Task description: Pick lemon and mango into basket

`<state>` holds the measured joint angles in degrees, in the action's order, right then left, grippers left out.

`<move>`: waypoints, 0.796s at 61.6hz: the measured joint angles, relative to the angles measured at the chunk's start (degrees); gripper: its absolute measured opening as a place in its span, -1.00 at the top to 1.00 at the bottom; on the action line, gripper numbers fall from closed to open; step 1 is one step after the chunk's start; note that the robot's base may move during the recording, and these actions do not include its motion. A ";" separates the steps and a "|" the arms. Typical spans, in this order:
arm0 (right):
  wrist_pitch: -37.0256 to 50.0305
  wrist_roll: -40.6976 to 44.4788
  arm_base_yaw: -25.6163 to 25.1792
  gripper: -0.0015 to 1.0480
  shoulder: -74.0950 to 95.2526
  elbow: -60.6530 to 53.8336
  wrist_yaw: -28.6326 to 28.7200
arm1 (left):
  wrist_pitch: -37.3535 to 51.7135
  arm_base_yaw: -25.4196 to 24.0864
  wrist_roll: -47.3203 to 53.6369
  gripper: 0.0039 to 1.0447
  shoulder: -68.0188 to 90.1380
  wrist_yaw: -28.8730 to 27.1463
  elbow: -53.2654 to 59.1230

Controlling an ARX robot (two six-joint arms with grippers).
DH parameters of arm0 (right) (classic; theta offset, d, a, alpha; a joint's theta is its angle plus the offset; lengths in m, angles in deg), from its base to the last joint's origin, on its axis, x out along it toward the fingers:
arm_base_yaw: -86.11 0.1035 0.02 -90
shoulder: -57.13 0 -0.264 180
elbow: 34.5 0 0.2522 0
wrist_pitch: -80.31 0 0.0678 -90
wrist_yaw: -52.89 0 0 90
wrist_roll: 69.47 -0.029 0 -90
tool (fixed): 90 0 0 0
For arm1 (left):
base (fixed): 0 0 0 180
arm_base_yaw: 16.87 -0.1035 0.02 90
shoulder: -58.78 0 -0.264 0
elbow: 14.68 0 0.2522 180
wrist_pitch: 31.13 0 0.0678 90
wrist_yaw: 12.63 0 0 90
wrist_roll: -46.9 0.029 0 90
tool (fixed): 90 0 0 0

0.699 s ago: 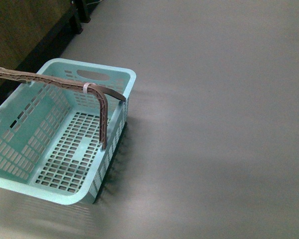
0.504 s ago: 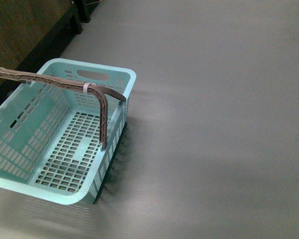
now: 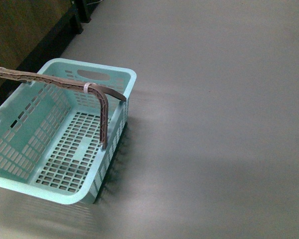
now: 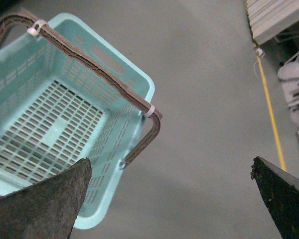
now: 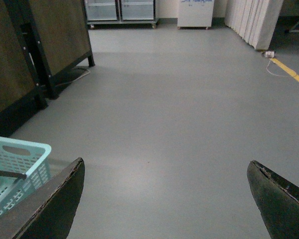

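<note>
A smooth grey floor (image 3: 214, 124) fills the room, with a dark wooden cabinet (image 3: 20, 30) on black legs along its left side. In the right wrist view a yellow line (image 5: 291, 72) runs across the floor by a pale pleated curtain (image 5: 249, 20), and glass-fronted units (image 5: 120, 9) stand at the far wall. The basket (image 3: 89, 64) sits on the floor to the robot's front left, near the cabinet, with its brown handles (image 3: 55, 81) raised together above its slotted bottom. The left gripper (image 4: 170, 167) hangs above the basket's edge with its fingers spread wide, gripping nothing. The right gripper (image 5: 165, 164) is equally wide over the floor beside the basket.
</note>
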<state>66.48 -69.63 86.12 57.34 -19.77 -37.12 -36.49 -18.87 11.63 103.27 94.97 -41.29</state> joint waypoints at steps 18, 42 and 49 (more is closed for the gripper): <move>0.00 0.00 0.00 -0.83 0.00 0.00 0.00 | 27.50 -2.19 -21.97 -0.87 46.27 -1.84 -11.93; 0.00 0.00 0.00 -0.83 0.00 0.00 -0.02 | 30.42 3.52 -38.16 -0.87 75.71 -9.81 -33.94; 0.00 0.00 0.00 -0.83 0.00 0.00 0.00 | 30.36 3.80 -39.67 -0.87 77.72 -10.62 -36.68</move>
<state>66.48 -69.63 86.12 57.34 -19.77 -37.12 -6.13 -15.06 -28.04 180.99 84.35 -77.96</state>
